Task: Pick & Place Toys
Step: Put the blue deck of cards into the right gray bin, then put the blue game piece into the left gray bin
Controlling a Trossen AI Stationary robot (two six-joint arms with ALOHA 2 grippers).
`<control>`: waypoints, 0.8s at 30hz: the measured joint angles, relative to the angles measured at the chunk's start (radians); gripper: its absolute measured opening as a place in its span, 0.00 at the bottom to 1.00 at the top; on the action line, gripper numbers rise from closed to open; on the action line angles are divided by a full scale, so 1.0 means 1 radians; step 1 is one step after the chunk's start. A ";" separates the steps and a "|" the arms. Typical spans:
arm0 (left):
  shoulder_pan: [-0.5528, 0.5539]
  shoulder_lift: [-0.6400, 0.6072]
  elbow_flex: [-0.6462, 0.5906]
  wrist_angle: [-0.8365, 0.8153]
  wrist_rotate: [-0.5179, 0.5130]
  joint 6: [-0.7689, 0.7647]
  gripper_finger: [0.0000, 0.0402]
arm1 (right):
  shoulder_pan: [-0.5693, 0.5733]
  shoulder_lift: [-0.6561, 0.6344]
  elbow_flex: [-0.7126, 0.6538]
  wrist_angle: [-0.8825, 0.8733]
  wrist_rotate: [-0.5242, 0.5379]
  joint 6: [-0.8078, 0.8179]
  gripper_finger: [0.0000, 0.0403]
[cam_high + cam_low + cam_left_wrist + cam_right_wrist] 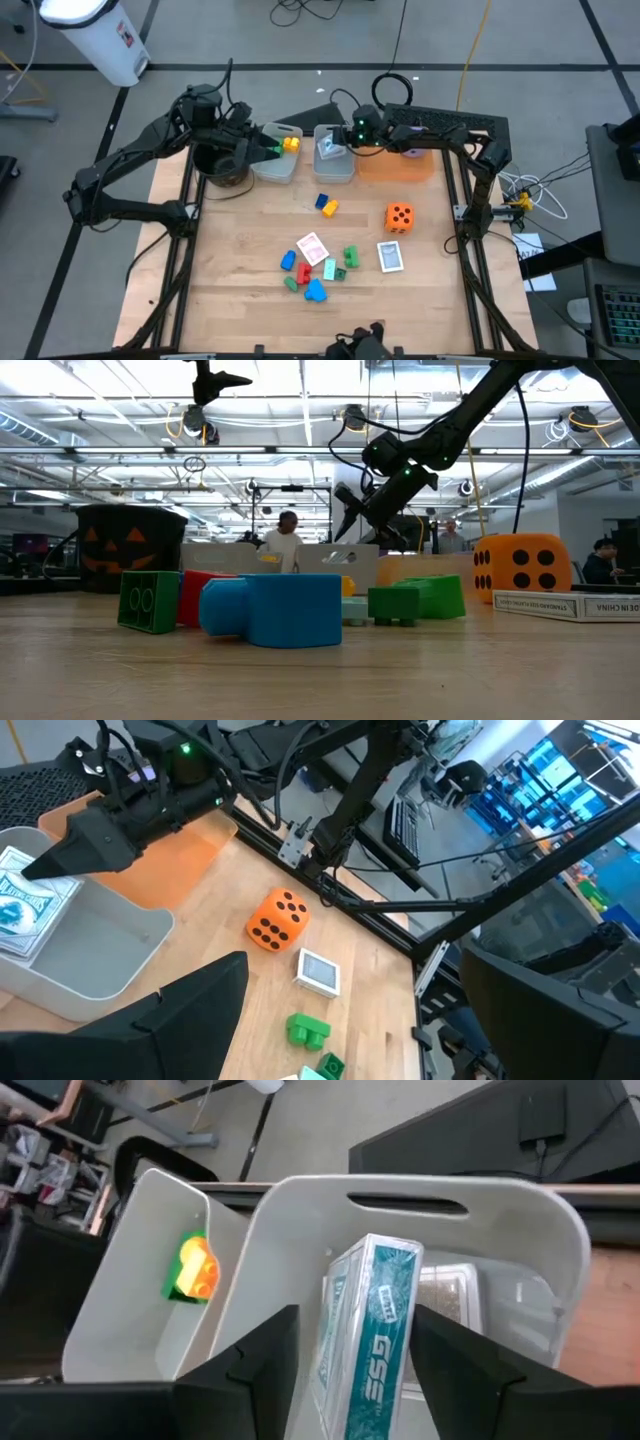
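Note:
My right gripper [355,1380] is over the middle clear bin [335,170], its fingers slanting down into it. They stand open on either side of a teal card pack [372,1330], which stands on edge in the bin. My left gripper [370,1040] hangs open and empty above the left bin [275,168], which holds an orange, green and yellow block [192,1268]. On the table lie an orange die [399,216], a second card pack [391,256], a loose card [312,247], and blocks [315,278], [326,205]. My right gripper has one finger [262,1355] standing clear of the card pack's broad face, with a gap showing. Whether the other finger [455,1360] touches the pack's far edge [408,1320] I cannot tell. The pack stands tilted inside the bin, its lower end hidden by the fingers.
A black pot with a pumpkin face [222,168] stands left of the bins, under my left arm. A flat orange tray [395,168] lies right of them, under my right arm. Bare wood shows along the table's left side and near edge.

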 joint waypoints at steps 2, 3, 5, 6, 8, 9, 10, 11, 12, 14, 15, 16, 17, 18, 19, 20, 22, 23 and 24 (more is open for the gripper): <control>0.000 0.000 0.000 0.000 0.000 -0.001 0.93 | -0.003 0.000 0.000 -0.003 -0.011 -0.012 0.44; 0.000 0.000 0.000 0.000 0.000 -0.001 0.93 | -0.009 -0.002 0.000 -0.010 -0.026 -0.017 0.44; 0.000 0.000 0.000 0.000 0.000 -0.002 0.93 | -0.015 -0.009 0.000 -0.024 -0.050 -0.031 0.44; 0.000 0.000 0.000 0.000 0.000 -0.002 0.93 | -0.016 -0.012 0.001 -0.027 -0.053 -0.035 0.44; 0.000 0.000 0.000 0.000 0.000 -0.005 0.93 | -0.016 -0.013 0.002 -0.056 -0.052 -0.050 0.44; -0.001 0.000 0.000 0.000 0.000 -0.005 0.93 | -0.017 -0.016 0.001 -0.079 -0.052 -0.061 0.44; -0.003 0.000 0.000 0.000 0.000 -0.005 0.93 | -0.020 -0.019 0.000 -0.103 -0.052 -0.073 0.44; -0.006 0.000 0.000 0.000 0.000 -0.005 0.93 | -0.021 -0.025 -0.001 -0.115 -0.052 -0.086 0.44; -0.008 0.000 0.000 0.000 -0.003 -0.005 0.93 | -0.021 -0.032 0.000 -0.115 -0.050 -0.096 0.44; -0.017 0.000 0.000 0.000 -0.017 -0.004 0.93 | -0.025 -0.047 0.001 -0.122 -0.049 -0.112 0.44; -0.021 0.000 0.000 0.000 -0.027 -0.004 0.93 | -0.028 -0.053 0.001 -0.128 -0.049 -0.116 0.44; -0.027 0.000 0.000 0.000 -0.036 -0.004 0.93 | -0.030 -0.056 0.001 -0.130 -0.048 -0.118 0.44; -0.032 0.000 0.000 0.000 -0.048 -0.004 0.93 | -0.035 -0.061 0.001 -0.131 -0.045 -0.118 0.44; -0.036 0.000 0.000 0.000 -0.055 -0.004 0.93 | -0.039 -0.070 0.000 -0.134 -0.041 -0.118 0.44; -0.040 0.000 0.000 0.000 -0.060 -0.004 0.93 | -0.043 -0.080 0.000 -0.135 -0.038 -0.121 0.43; -0.042 0.000 0.000 0.000 -0.063 -0.004 0.93 | -0.047 -0.089 0.000 -0.129 -0.034 -0.126 0.43; -0.046 0.000 0.000 0.000 -0.079 -0.004 0.93 | -0.050 -0.107 0.001 -0.125 -0.027 -0.132 0.43; -0.048 0.000 0.000 0.000 -0.085 -0.004 0.93 | -0.050 -0.117 0.001 -0.130 -0.027 -0.133 0.43; -0.049 0.000 0.000 0.000 -0.093 -0.005 0.93 | -0.050 -0.127 0.000 -0.128 -0.027 -0.133 0.43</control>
